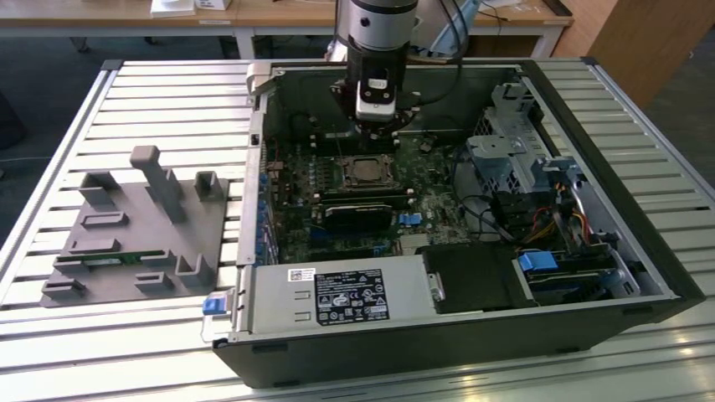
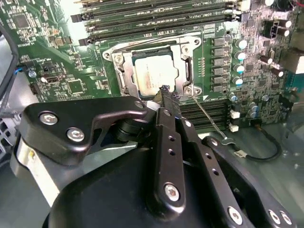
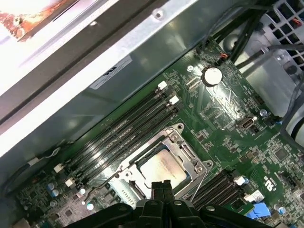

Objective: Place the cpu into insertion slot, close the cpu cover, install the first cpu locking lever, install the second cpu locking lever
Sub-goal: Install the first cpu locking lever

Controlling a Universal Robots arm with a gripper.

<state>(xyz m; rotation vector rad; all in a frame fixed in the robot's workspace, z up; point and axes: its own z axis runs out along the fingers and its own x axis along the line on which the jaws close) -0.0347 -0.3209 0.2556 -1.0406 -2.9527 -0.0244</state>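
Observation:
The cpu [image 2: 153,72] [image 3: 161,167], a silvery square, lies in the insertion slot [image 1: 367,172] on the green board inside the open grey case. The cpu cover [image 2: 186,71] [image 3: 183,151], a thin metal frame, lies flat around it. One thin locking lever [image 2: 209,118] sticks out at an angle from a socket corner. Another wire lever [image 2: 147,42] runs along the socket's edge. My gripper [image 1: 378,138] [image 2: 166,91] [image 3: 161,184] is shut with nothing in it. It hovers just above the socket's edge, close to the base of the angled lever.
Long black memory strips [image 2: 156,16] flank the socket on two sides. Drive cages and cables [image 1: 537,193] crowd the case at the exterior view's right, and a power supply [image 1: 335,297] sits near its front. A grey fixture [image 1: 134,226] stands on the slatted table [image 1: 67,100] left of the case.

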